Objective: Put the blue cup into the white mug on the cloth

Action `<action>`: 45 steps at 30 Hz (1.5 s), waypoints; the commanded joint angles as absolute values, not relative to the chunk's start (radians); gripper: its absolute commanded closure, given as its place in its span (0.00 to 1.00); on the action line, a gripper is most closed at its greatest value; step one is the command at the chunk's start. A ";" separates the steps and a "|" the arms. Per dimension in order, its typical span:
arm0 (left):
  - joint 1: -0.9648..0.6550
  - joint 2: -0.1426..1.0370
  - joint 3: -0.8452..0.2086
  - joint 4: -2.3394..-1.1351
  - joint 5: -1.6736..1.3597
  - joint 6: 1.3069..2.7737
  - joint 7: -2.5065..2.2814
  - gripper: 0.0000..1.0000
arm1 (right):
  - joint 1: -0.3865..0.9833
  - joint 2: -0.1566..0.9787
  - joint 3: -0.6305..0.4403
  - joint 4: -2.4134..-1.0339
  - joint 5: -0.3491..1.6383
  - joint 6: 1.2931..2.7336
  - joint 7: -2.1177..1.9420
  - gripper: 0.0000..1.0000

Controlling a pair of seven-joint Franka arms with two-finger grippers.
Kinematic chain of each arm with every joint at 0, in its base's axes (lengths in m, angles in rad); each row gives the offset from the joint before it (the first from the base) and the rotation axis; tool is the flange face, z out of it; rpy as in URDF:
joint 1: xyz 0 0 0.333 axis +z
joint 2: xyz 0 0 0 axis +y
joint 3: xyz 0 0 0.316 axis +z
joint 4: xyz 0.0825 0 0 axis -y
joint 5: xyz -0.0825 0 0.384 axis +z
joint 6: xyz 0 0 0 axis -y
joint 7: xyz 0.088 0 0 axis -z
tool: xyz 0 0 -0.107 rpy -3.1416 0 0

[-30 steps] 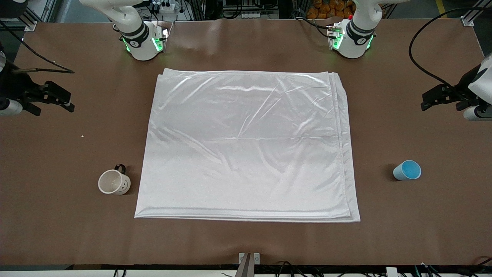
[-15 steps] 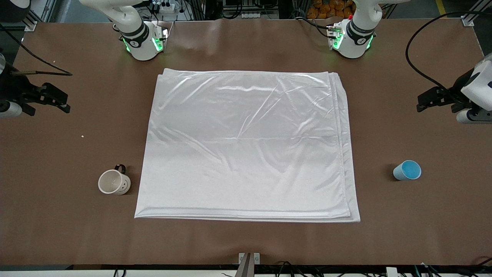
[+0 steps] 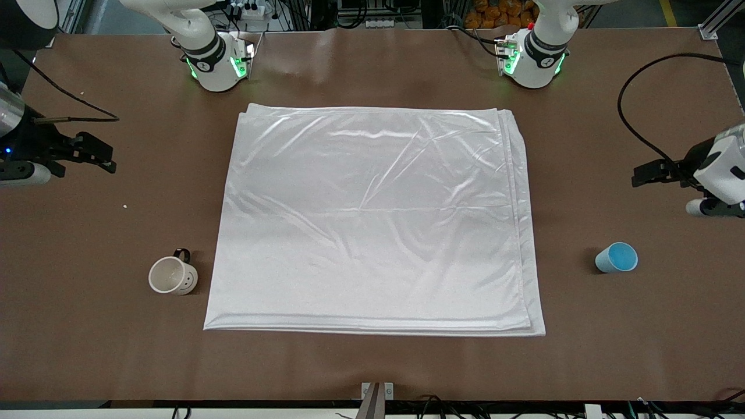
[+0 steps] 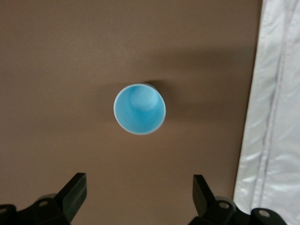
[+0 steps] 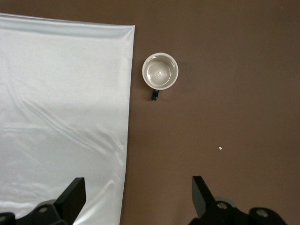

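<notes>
Showing no legible writing: blue cup (image 3: 617, 258), white mug (image 3: 172, 276) dots only.

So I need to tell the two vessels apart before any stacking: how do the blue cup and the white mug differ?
The blue cup is light blue with a brighter blue inside; the white mug is off-white. The mug has a black handle and small dark dots on its side; the cup has neither. The cup stands toward the left arm's end of the table, the mug toward the right arm's. Both stand upright, empty, off the cloth.

Bare table (image 3: 372, 361) round blue cup (image 3: 617, 257) & white mug (image 3: 172, 276) (cloth (image 3: 372, 221) between).
</notes>
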State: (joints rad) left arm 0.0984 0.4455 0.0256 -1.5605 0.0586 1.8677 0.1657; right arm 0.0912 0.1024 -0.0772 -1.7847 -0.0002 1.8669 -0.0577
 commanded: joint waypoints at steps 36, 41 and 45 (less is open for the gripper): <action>0.176 0.726 0.017 -1.522 0.084 2.197 0.275 0.00 | 0.064 0.471 -0.081 -1.974 -0.018 2.551 -0.078 0.11; 0.170 0.730 0.017 -1.523 0.078 2.198 0.246 0.71 | 0.063 0.497 -0.083 -1.974 -0.017 2.605 -0.106 0.27; 0.173 0.729 0.017 -1.526 0.055 2.198 0.204 1.00 | 0.063 0.518 -0.084 -1.974 -0.017 2.654 -0.107 0.32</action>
